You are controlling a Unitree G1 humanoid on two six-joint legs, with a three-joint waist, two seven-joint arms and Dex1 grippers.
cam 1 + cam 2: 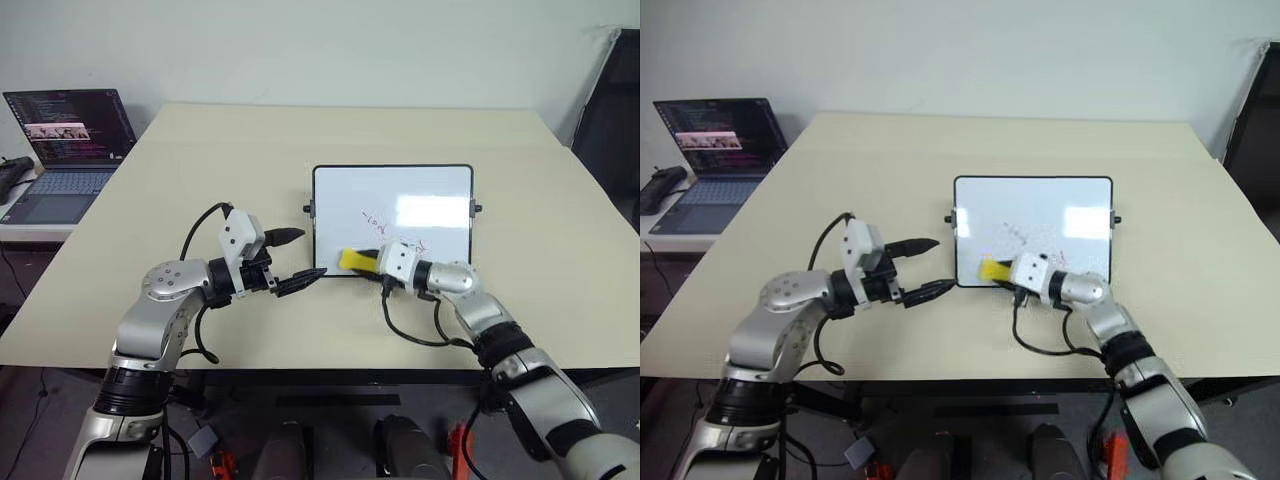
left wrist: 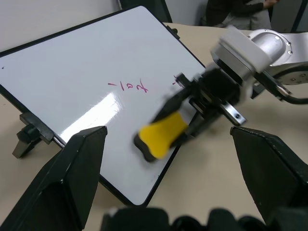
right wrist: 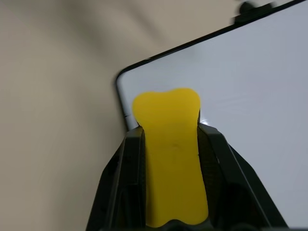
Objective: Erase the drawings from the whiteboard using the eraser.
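Whiteboard [image 1: 430,190] stands propped at a tilt on the beige table [image 1: 200,160], right of centre, black-framed with a small knob on each short side. Red-pink drawings [image 2: 129,86] remain on its white surface, in the near half toward the middle; further marks closer to the right gripper are partly hidden by it.

Eraser [image 1: 356,260], yellow, is clamped between the two black fingers of the right gripper [image 1: 372,262], its free end projecting past the fingertips. It sits over the near left part of the board, close to the near edge and just left of the drawings. Whether it touches the surface cannot be determined.

Left gripper [image 1: 292,260] hangs just off the board's near left corner, pointing toward it, fingers spread apart and holding nothing.

Laptop [image 1: 65,150], open with its screen lit, stands on a separate surface at the far left, well apart from the board.
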